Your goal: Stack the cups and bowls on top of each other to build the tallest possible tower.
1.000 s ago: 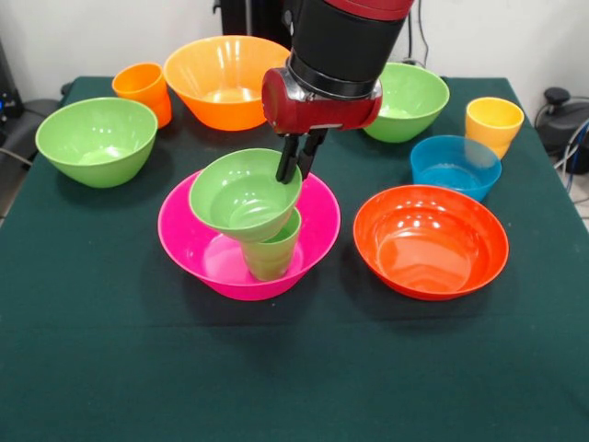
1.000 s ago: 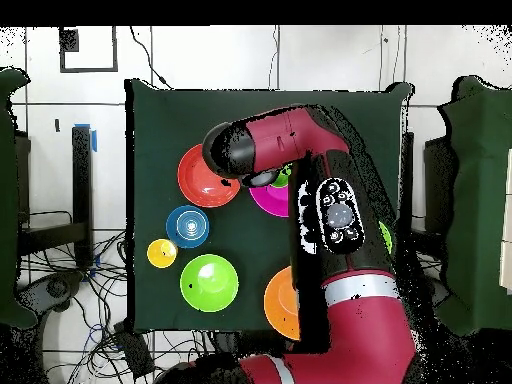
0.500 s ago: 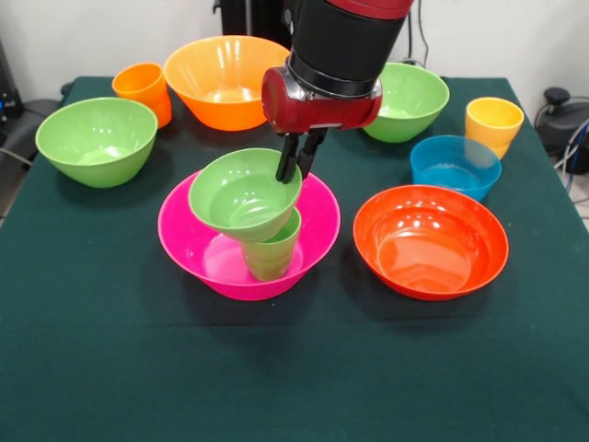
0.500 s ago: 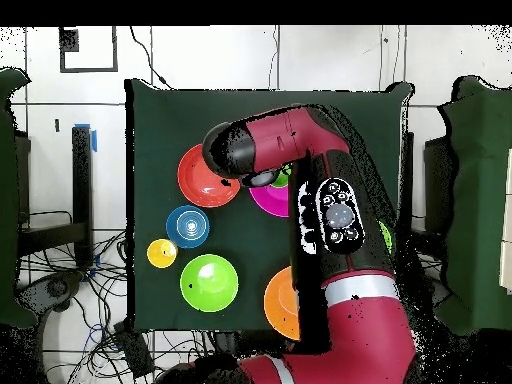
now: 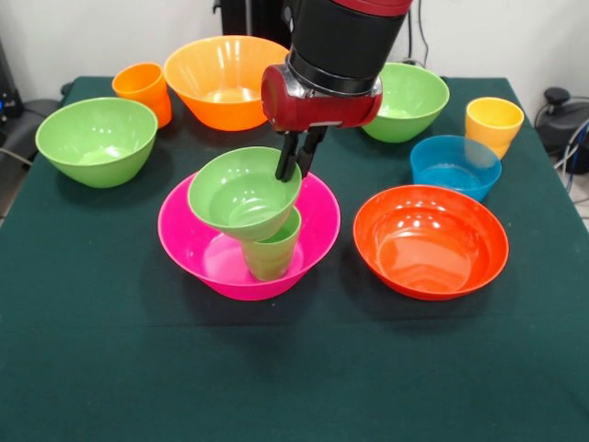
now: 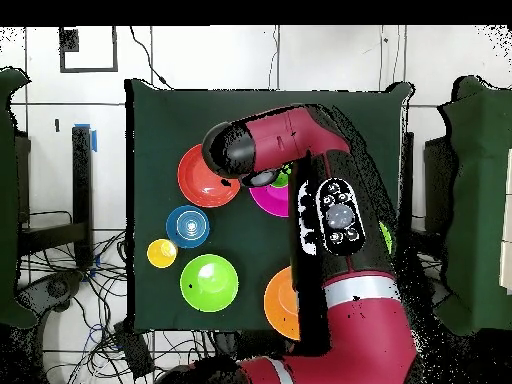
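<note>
While a small green bowl [image 5: 243,192] is pinched by its rim in the gripper [image 5: 293,164] atop a green cup [image 5: 271,250] inside the pink bowl [image 5: 317,218], seven pieces are left unstacked around.

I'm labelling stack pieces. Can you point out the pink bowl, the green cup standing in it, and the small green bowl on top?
pink bowl [image 5: 184,241], front view, left inner wall.
green cup [image 5: 271,256], front view, side wall.
small green bowl [image 5: 237,195], front view, inside.
</note>
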`<action>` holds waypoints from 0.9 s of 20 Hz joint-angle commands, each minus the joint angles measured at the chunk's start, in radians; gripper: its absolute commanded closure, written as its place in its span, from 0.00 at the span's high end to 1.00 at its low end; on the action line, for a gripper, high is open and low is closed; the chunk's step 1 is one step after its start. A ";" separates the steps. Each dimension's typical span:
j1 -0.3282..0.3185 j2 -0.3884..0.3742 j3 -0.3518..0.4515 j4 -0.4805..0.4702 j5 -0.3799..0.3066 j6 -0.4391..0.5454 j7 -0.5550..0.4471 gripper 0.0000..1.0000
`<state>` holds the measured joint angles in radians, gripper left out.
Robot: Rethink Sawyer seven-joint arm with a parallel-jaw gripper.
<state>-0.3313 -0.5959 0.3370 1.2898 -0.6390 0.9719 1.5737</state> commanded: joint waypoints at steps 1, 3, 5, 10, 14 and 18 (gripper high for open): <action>0.016 0.027 0.037 0.058 -0.064 0.059 -0.241 0.00; 0.018 0.030 0.038 0.055 -0.064 0.061 -0.241 0.00; 0.015 0.023 0.036 0.070 -0.063 0.053 -0.236 0.00; 0.013 0.016 0.034 0.087 -0.060 0.043 -0.224 0.00; 0.015 0.016 0.033 0.090 -0.060 0.044 -0.219 0.00; 0.011 0.013 0.032 0.102 -0.057 0.038 -0.212 0.00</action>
<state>-0.3312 -0.5970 0.3372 1.3091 -0.6390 0.9719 1.5737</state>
